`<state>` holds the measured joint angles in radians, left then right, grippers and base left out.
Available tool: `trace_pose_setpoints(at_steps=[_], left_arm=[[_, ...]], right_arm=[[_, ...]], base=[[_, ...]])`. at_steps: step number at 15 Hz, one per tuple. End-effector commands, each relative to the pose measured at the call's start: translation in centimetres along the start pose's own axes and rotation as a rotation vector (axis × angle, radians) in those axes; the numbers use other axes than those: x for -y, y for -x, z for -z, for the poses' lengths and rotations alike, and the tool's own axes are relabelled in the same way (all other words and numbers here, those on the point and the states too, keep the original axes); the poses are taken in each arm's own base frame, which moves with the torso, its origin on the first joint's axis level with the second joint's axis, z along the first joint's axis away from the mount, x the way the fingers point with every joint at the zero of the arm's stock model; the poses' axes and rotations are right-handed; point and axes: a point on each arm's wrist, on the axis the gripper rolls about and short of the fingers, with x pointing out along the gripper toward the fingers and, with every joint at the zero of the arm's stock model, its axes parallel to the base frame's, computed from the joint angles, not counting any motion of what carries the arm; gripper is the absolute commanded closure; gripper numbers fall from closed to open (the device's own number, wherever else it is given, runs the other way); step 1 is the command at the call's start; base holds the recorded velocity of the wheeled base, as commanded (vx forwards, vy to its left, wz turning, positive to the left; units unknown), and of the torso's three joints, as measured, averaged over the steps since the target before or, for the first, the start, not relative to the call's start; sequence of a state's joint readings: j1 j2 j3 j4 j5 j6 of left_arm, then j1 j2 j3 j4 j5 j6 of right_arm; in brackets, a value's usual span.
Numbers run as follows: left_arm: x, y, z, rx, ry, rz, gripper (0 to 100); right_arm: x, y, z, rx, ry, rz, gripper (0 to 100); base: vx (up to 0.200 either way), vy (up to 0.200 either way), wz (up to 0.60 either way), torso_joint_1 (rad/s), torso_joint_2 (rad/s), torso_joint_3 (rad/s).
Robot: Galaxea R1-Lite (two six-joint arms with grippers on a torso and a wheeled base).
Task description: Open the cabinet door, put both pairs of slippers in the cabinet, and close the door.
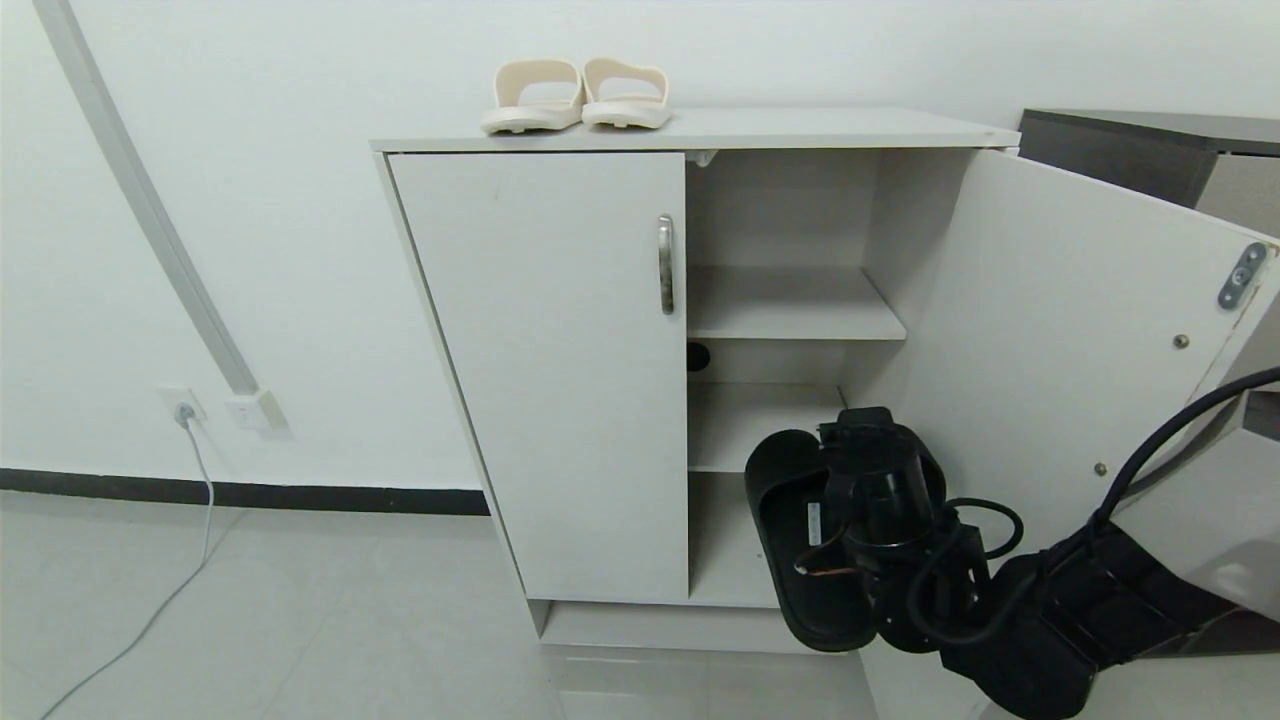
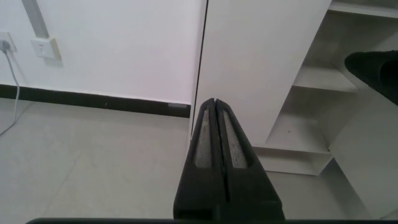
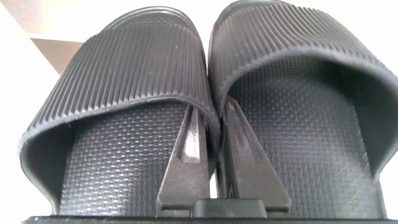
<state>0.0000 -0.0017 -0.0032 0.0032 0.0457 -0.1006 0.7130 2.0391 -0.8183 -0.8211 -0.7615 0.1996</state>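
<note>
My right gripper (image 1: 850, 470) holds the pair of black slippers (image 1: 805, 540) in front of the open right half of the white cabinet (image 1: 700, 130), level with its lower shelves. In the right wrist view its fingers (image 3: 189, 155) pinch the inner edges of both black slippers (image 3: 137, 93) together. A cream pair of slippers (image 1: 577, 95) lies on the cabinet top. The right door (image 1: 1060, 330) stands swung open; the left door (image 1: 550, 370) is closed, with a metal handle (image 1: 665, 265). My left gripper (image 2: 215, 106) is shut and empty, held back in front of the cabinet.
Three bare shelves (image 1: 790, 305) show inside the open half. A dark grey unit (image 1: 1150, 150) stands to the right behind the open door. A wall socket with a cable (image 1: 185, 412) is at the left. Tiled floor (image 1: 250, 620) lies open in front.
</note>
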Motion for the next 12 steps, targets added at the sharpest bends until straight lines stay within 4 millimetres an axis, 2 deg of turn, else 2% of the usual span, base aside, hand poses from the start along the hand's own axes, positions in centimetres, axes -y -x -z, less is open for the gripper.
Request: trace_pose_setpoints(at_steps=[1, 12], left_arm=[[0.0, -0.01, 0.0, -0.002, 0.001, 0.0, 100], [0.0, -0.01, 0.0, -0.002, -0.001, 0.001, 100]], right_arm=[[0.59, -0.22, 0.28, -0.011, 0.007, 0.017, 100], [1.23, 0.15, 0.28, -0.017, 0.011, 0.022, 100]], base=[[0.0, 0.0, 0.0, 0.0, 0.0, 0.0], [0.0, 0.0, 0.0, 0.0, 0.0, 0.0]])
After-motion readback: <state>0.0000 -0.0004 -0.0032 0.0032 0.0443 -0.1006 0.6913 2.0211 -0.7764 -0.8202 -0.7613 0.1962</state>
